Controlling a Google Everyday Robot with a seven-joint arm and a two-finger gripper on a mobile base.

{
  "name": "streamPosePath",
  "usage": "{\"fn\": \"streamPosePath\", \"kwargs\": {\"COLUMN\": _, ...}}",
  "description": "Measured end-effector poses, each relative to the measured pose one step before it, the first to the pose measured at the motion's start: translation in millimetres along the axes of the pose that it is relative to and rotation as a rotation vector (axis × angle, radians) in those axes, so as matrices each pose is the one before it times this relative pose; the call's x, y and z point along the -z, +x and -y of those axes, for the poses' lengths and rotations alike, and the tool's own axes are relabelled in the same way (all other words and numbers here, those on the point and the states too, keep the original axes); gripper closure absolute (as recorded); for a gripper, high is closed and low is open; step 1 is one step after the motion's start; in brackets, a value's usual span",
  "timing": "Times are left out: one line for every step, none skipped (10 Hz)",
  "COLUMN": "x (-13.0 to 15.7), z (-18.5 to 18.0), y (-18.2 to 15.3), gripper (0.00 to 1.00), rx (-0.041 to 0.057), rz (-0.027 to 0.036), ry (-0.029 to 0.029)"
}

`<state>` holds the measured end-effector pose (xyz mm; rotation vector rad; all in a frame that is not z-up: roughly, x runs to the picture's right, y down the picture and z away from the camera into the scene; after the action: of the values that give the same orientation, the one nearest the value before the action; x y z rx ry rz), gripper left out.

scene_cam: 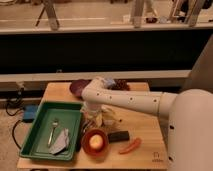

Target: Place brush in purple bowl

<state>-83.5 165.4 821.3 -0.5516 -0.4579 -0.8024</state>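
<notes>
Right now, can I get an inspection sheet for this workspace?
Surface: wooden table.
Job's things: purple bowl at the back edge; brush not made out.
Clutter: green tray holding a fork; orange-red bowl with a yellow thing; black block.
Grippers: tool low between the tray and the orange-red bowl.
Cables: dark cable by a blue box, on the floor at left.
Surroundings: railing behind.
</notes>
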Motion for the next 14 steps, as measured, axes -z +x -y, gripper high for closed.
{"fn": "streamPosePath", "kwargs": {"x": -3.98, "z": -0.7, "y": 0.78, "gripper": 0.2, "rx": 0.00031, "rz": -0.00242, "ry": -0.00728}}
{"fn": "streamPosePath", "kwargs": {"x": -3.18, "z": -0.04, "y": 0.85, "gripper": 0.2, "rx": -0.00105, "rz": -0.00111, "ry": -0.00345}}
{"fn": "streamPosePath", "kwargs": {"x": -4.87, "z": -0.37, "y": -0.02, "gripper": 0.2, "rx": -0.00089, "rz": 0.00147, "ry": -0.00649}}
{"fn": "streamPosePath", "kwargs": {"x": -1.79, "z": -0.79, "y": 0.15, "gripper": 0.2, "rx": -0.00153, "rz": 0.0009, "ry": -0.00441}}
{"fn": "streamPosePath", "kwargs": {"x": -1.79, "z": -2.23, "y": 1.16, "gripper": 0.2, "rx": -0.00569, "rz": 0.00207, "ry": -0.004}}
{"fn": "streamPosePath", "kwargs": {"x": -0.3, "z": -1.34, "y": 1.64, "gripper": 0.2, "rx": -0.00618, "rz": 0.00009, "ry": 0.00205}}
{"fn": "streamPosePath", "kwargs": {"x": 0.32, "z": -2.43, "y": 2.16, "gripper": 0.2, "rx": -0.00935, "rz": 0.00133, "ry": 0.00521}}
{"fn": "streamPosePath", "kwargs": {"x": 4.99, "z": -3.87, "y": 4.59, "gripper": 0.2, "rx": -0.0169, "rz": 0.00058, "ry": 0.01927}}
{"fn": "streamPosePath", "kwargs": {"x": 7.75, "z": -1.56, "y": 3.59, "gripper": 0.2, "rx": -0.01033, "rz": -0.0028, "ry": 0.01988}}
{"fn": "streamPosePath", "kwargs": {"x": 7.75, "z": -1.24, "y": 1.83, "gripper": 0.2, "rx": -0.01112, "rz": 0.00295, "ry": 0.01773}}
{"fn": "streamPosePath", "kwargs": {"x": 6.51, "z": -3.13, "y": 2.52, "gripper": 0.2, "rx": -0.0125, "rz": 0.00224, "ry": 0.01093}}
{"fn": "streamPosePath", "kwargs": {"x": 3.86, "z": -1.31, "y": 2.16, "gripper": 0.2, "rx": -0.00819, "rz": 0.00326, "ry": 0.01419}}
{"fn": "streamPosePath", "kwargs": {"x": 2.25, "z": 1.97, "y": -2.46, "gripper": 0.2, "rx": 0.00231, "rz": 0.0063, "ry": 0.01368}}
{"fn": "streamPosePath", "kwargs": {"x": 1.7, "z": 2.27, "y": -2.58, "gripper": 0.2, "rx": 0.00391, "rz": 0.00276, "ry": 0.0085}}
